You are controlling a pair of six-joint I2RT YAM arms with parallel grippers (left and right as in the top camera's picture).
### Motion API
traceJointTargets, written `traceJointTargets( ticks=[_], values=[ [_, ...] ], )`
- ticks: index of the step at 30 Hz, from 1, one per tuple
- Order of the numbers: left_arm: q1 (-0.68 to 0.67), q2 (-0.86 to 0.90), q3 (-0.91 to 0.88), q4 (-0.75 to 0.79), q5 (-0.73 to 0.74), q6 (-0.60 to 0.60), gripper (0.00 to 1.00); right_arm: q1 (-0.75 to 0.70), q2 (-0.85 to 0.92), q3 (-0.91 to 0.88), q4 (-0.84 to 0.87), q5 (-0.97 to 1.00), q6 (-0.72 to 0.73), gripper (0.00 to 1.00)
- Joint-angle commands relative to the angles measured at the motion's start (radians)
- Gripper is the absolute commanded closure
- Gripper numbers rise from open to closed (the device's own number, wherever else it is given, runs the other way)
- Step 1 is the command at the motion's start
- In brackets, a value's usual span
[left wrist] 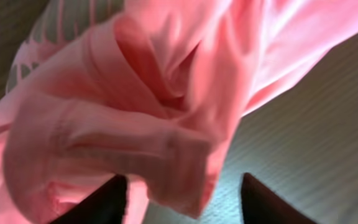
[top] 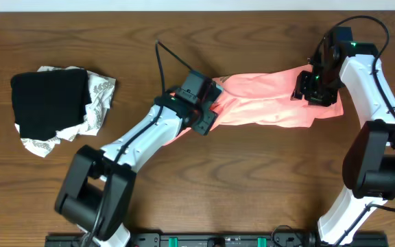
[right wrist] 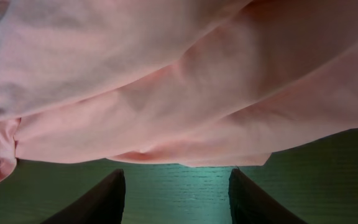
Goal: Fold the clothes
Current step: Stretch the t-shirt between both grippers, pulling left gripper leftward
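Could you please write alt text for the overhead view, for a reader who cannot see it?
A salmon-pink T-shirt lies bunched in a band across a wooden table, the left gripper at its left end, the right gripper at its right end. Far left, a black folded garment rests on a white patterned cloth.

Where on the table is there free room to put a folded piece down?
Bare table in front, between left arm and right arm, below the pink T-shirt; also behind the black garment on its white patterned cloth. Crowded: around the stretched shirt.
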Motion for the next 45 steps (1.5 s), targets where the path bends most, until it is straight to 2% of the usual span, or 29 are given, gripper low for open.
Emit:
traceJointTargets(
  ticks=[1,5,14,20,31,39,41,43,45],
  values=[
    [0.0,0.053,0.011,0.005,-0.062,0.002,0.58,0.001,-0.004,0.0,-0.002,-0.011,-0.016,0.48],
    [0.0,0.047,0.013,0.029,-0.093,0.0,0.94,0.001,-0.004,0.0,-0.002,-0.011,-0.015,0.49],
    [0.005,-0.144,0.144,-0.041,-0.126,-0.086,0.94,0.001,-0.004,0.0,-0.008,0.011,-0.016,0.49],
    [0.039,-0.283,0.166,0.021,-0.325,-0.089,0.94,0.001,-0.004,0.0,-0.008,0.065,-0.015,0.48],
    [0.182,-0.215,0.165,0.027,-0.325,-0.092,0.94,0.0,-0.004,0.0,0.042,0.09,-0.014,0.46],
    [0.224,-0.192,0.165,0.016,-0.33,-0.101,0.94,-0.006,-0.003,0.0,0.137,0.09,-0.007,0.48],
    [0.225,-0.192,0.165,0.013,-0.33,-0.101,0.94,-0.006,-0.002,-0.002,0.159,0.09,-0.007,0.43],
    [0.225,-0.192,0.165,0.013,-0.33,-0.101,0.94,-0.007,0.0,-0.002,0.18,0.098,0.019,0.3],
    [0.225,-0.192,0.165,0.012,-0.33,-0.101,0.94,-0.013,0.004,-0.002,0.2,0.109,0.059,0.21]
  ],
)
